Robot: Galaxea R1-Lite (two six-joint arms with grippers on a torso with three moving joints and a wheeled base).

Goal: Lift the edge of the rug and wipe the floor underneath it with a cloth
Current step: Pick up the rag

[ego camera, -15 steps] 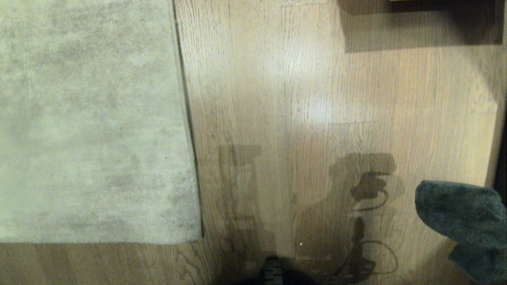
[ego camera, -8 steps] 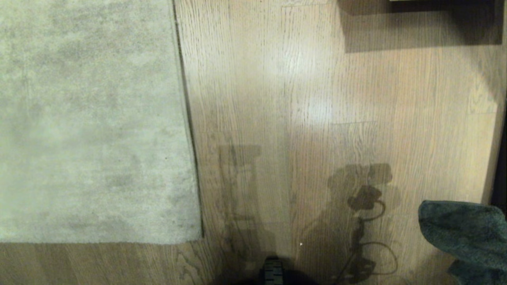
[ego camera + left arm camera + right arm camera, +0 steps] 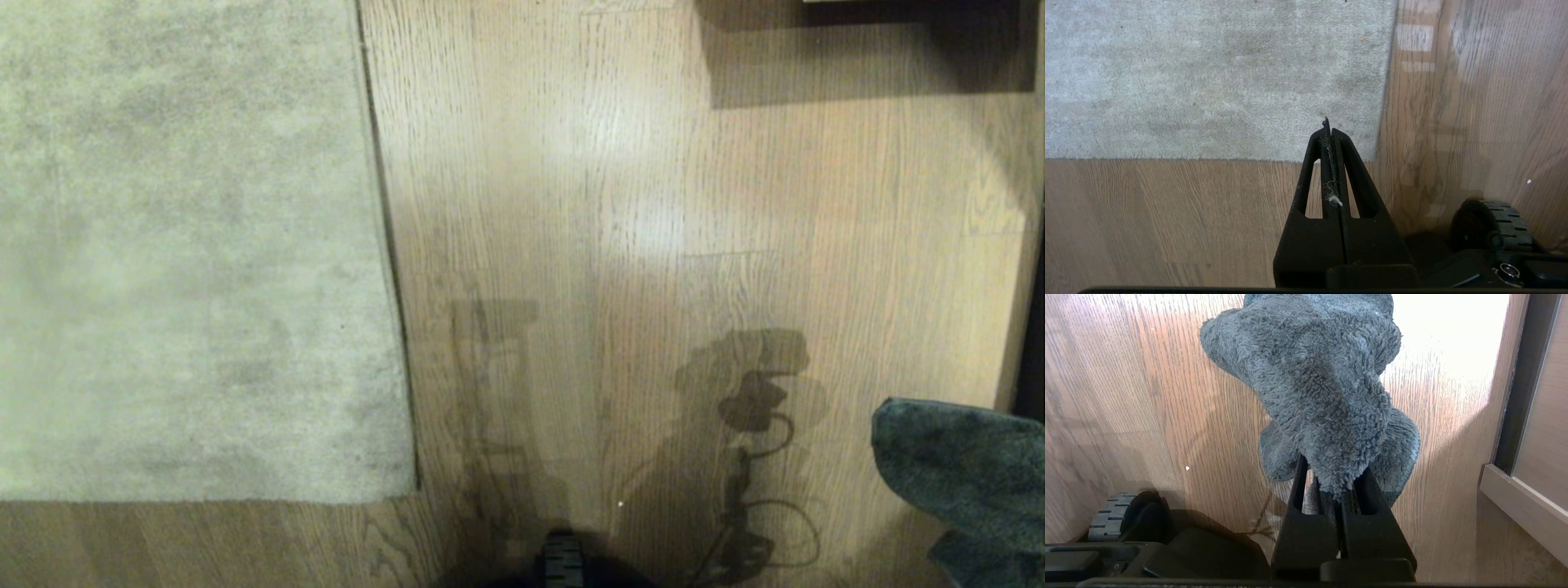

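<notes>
The pale grey-beige rug [image 3: 188, 245] lies flat on the wood-plank floor [image 3: 620, 204], filling the left of the head view; its near right corner [image 3: 408, 490] also lies flat. In the left wrist view my left gripper [image 3: 1329, 130] hangs shut and empty above that corner of the rug [image 3: 1216, 77], with lint stuck between its fingers. My right gripper [image 3: 1333, 479] is shut on the dark grey-teal fuzzy cloth [image 3: 1314, 379], held above bare floor [image 3: 1147, 396]. The cloth [image 3: 963, 474] shows at the lower right edge of the head view, well right of the rug.
A dark furniture base [image 3: 865, 49] casts shadow at the top right. A dark upright edge [image 3: 1033, 327] runs along the right side, seen as a framed panel [image 3: 1523, 428] in the right wrist view. My base wheel [image 3: 1492, 224] sits near the rug corner.
The cloth in my right gripper dropped toward the lower right edge of the head view, then rose slightly. The rug and my left gripper have not moved.
</notes>
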